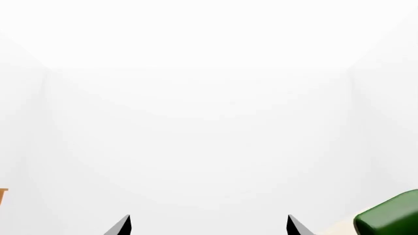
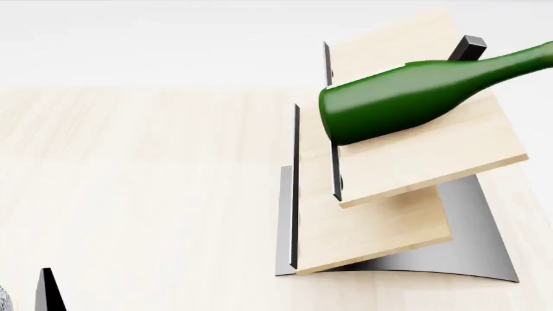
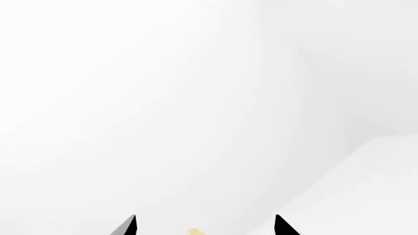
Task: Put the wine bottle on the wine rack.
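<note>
The wine bottle, dark green, lies on its side on the upper light-wood panel of the wine rack. Its base points down the slope and its neck runs out of the head view's right edge, near the black peg. No gripper touches it. In the left wrist view my left gripper is open and empty, with the bottle's rounded green end off to one side. One dark fingertip of the left gripper shows low in the head view. My right gripper is open, empty and faces white walls.
The rack stands on a pale wooden table with a white wall behind. A sliver of something orange-brown shows at the left wrist view's edge. A grey object peeks in at the head view's lower left corner.
</note>
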Controlling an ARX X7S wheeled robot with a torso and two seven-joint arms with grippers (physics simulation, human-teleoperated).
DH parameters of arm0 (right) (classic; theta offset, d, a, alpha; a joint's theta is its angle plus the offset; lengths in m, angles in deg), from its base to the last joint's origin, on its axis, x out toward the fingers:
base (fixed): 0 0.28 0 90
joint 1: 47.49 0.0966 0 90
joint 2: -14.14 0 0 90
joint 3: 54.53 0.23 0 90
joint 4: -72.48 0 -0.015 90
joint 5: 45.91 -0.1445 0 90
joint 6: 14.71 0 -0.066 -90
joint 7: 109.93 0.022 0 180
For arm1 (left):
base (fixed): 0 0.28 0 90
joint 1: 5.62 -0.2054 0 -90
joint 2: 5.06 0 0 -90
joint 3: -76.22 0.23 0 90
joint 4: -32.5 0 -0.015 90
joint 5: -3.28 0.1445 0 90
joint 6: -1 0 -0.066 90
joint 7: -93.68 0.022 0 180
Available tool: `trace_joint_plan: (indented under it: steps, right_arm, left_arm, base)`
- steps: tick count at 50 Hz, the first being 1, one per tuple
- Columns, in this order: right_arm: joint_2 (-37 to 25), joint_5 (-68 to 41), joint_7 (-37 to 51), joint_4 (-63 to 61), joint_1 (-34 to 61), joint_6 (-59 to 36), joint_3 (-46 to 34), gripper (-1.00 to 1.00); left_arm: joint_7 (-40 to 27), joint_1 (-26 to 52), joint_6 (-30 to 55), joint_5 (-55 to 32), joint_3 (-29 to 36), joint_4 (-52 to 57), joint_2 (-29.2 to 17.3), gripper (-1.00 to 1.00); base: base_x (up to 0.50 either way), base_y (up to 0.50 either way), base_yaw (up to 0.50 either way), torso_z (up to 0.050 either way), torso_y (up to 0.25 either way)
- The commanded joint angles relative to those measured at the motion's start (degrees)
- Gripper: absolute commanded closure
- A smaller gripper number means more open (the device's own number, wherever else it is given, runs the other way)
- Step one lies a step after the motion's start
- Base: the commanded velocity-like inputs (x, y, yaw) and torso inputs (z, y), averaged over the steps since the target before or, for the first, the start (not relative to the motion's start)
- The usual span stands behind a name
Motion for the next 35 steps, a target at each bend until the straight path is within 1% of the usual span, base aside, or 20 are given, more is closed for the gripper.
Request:
trace_joint_plan:
  steps: [1,8,12,17,18,20,22,24,26,27,30,31,32,35]
  right_arm:
    - [-5.21,13.5,8.87,-6.08,-3.68,6.97,-1.49,-1.0]
    - [-9.31,26.69,19.91,-7.88,-5.99,10.31,-1.8,-1.0]
    - [-11.89,31.56,23.76,-9.23,-7.76,13.59,-1.75,-1.0]
    - [-14.71,34.79,26.5,-11.06,-9.64,16.34,-1.81,-1.0]
    - [-15.59,38.21,29.56,-11.07,-10.4,16.82,-1.82,-1.0]
    - [-16.34,41.76,32.43,-11.41,-11.66,17.14,-1.3,-1.0]
    - [-16.29,44.42,34.81,-11.81,-14.77,17.26,1.27,-1.0]
    - [-15.88,46.94,36.9,-11.81,-21.05,17.27,7.03,-1.0]
    - [-15.22,49.54,38.78,-11.99,-33.6,17.28,19.35,-1.0]
    - [-14.89,50.17,38.98,-12.1,-40.64,17.27,26.38,-1.0]
    - [-12.44,50.77,36.94,-13.69,-66.42,16.98,52.16,-1.0]
    - [-10.69,50.29,35.17,-14.89,-72.42,15.48,60.63,-1.0]
    - [-8.72,49.86,33.34,-16.35,-76.1,13.49,66.09,-1.0]
    - [-6.05,50.13,31.57,-18.32,-79.44,10.08,72.34,-1.0]
  left_arm:
    - [-0.22,-0.01,-0.07,0.04,-0.03,-0.01,-0.14,-1.0]
    - [-0.31,0.14,-0.33,0.12,0.11,-0.47,-0.09,-1.0]
    - [-0.32,0.13,-0.29,0.24,0.22,-0.41,-0.1,-1.0]
    - [-0.43,0.15,-0.21,0.24,0.29,-0.49,-0.05,-1.0]
    - [-0.39,0.14,-0.18,0.42,0.45,-0.44,0.01,-1.0]
    - [-0.34,0.17,-0.26,0.43,0.6,-0.54,0.03,-1.0]
    - [-0.3,0.21,-0.07,0.54,0.76,-0.54,0.09,-1.0]
    - [-0.29,0.12,0.08,0.61,0.79,-0.19,0.02,-1.0]
    - [-0.32,0.14,0.04,0.5,0.78,-0.24,-0.02,-1.0]
    - [-0.34,0.12,0.06,0.51,0.77,-0.2,-0.04,-1.0]
    - [-0.4,0.09,0.05,0.48,0.78,-0.15,-0.07,-1.0]
    - [-0.41,0.08,0.03,0.53,0.82,-0.17,-0.06,-1.0]
    - [-0.4,0.08,-0.01,0.58,0.91,-0.23,-0.02,-1.0]
    - [-0.39,0.09,0.02,0.73,1.05,-0.22,0.0,-1.0]
  base:
    - [0.0,0.0,0.0,0.0,0.0]
    - [0.0,0.0,0.0,0.0,0.0]
    - [0.0,0.0,0.0,0.0,0.0]
    - [0.0,0.0,0.0,0.0,0.0]
    - [0.0,0.0,0.0,0.0,0.0]
    - [0.0,0.0,0.0,0.0,0.0]
    - [0.0,0.0,0.0,0.0,0.0]
    - [0.0,0.0,0.0,0.0,0.0]
    - [0.0,0.0,0.0,0.0,0.0]
    - [0.0,0.0,0.0,0.0,0.0]
    - [0.0,0.0,0.0,0.0,0.0]
    - [0.0,0.0,0.0,0.0,0.0]
    - [0.0,0.0,0.0,0.0,0.0]
    - [0.0,0.0,0.0,0.0,0.0]
